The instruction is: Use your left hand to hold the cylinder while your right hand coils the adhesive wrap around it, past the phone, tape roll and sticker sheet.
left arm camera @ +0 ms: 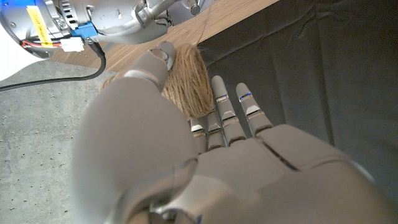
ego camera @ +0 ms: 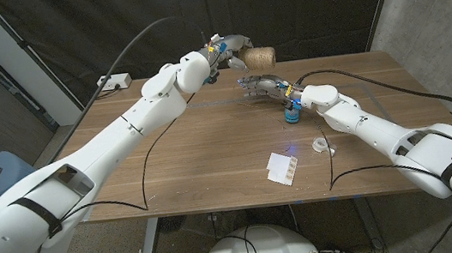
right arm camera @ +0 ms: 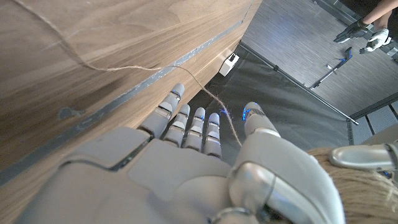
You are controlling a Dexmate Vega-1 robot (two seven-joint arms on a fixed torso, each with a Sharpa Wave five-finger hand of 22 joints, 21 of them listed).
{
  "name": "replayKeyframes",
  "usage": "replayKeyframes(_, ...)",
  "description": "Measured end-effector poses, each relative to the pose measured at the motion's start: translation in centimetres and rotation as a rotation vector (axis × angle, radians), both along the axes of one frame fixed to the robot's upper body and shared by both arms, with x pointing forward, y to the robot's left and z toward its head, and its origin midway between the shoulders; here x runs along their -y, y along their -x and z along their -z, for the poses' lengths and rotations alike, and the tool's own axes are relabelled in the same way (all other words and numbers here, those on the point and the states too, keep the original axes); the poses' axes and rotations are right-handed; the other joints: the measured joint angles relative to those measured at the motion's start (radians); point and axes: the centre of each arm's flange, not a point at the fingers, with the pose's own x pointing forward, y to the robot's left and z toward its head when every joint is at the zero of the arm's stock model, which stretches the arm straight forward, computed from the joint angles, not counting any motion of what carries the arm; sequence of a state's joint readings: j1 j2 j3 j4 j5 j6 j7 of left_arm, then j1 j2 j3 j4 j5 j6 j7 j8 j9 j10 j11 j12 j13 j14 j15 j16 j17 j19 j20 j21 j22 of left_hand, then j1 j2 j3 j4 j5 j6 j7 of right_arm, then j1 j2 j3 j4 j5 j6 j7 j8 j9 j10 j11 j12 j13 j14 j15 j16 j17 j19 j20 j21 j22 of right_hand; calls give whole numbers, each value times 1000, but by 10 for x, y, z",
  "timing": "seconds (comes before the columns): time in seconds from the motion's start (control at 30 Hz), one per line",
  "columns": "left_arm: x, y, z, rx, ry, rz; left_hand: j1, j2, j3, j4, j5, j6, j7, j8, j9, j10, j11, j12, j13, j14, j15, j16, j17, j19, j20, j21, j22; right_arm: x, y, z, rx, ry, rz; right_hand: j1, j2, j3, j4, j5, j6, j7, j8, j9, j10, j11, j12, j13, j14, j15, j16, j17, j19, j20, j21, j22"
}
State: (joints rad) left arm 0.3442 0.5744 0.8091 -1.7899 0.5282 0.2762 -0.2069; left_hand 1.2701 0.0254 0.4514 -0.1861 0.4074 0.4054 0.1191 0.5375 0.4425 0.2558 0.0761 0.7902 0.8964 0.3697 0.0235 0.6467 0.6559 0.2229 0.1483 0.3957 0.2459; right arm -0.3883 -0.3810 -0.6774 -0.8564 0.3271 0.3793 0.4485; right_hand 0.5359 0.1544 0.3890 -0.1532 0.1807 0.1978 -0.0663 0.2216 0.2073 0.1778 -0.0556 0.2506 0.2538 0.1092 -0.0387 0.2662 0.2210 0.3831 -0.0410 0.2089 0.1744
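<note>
My left hand (ego camera: 230,50) holds a cylinder wound with tan twine (ego camera: 260,55) in the air over the table's far edge. In the left wrist view its thumb and fingers (left arm camera: 230,115) grip the twine-wound cylinder (left arm camera: 186,81). My right hand (ego camera: 260,85) hovers just in front of and below it, fingers stretched out. In the right wrist view a thin twine strand (right arm camera: 205,93) comes off the wooden table (right arm camera: 93,56) and runs between the thumb and fingers (right arm camera: 193,124) of my right hand (right arm camera: 186,168). They do not pinch it. The cylinder (right arm camera: 354,186) shows beside the thumb.
A small blue roll (ego camera: 292,111) stands on the table by my right wrist. A clear tape roll (ego camera: 323,145) and a white sticker sheet (ego camera: 282,166) lie nearer the front. Black cables (ego camera: 148,162) curve across the wood. A white power strip (ego camera: 114,81) sits at the far left corner.
</note>
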Motion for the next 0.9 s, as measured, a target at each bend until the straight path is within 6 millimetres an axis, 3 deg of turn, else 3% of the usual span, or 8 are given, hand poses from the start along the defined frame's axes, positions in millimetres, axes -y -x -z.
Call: replayKeyframes(0.9, 11, 4, -4, -19, 10, 26, 0, 0, 0, 0, 12, 0, 0, 0, 0, 0, 0, -8, -1, -5, 5, 0, 5, 0, 0, 4, 0, -11, 6, -1, 12, 17, -46, 17, -1, -8, 0, 0, 8, -7, 0, 0, 9, -9, 0, 9, 0, 0, 0, 0, 0, 0, 0, 0)
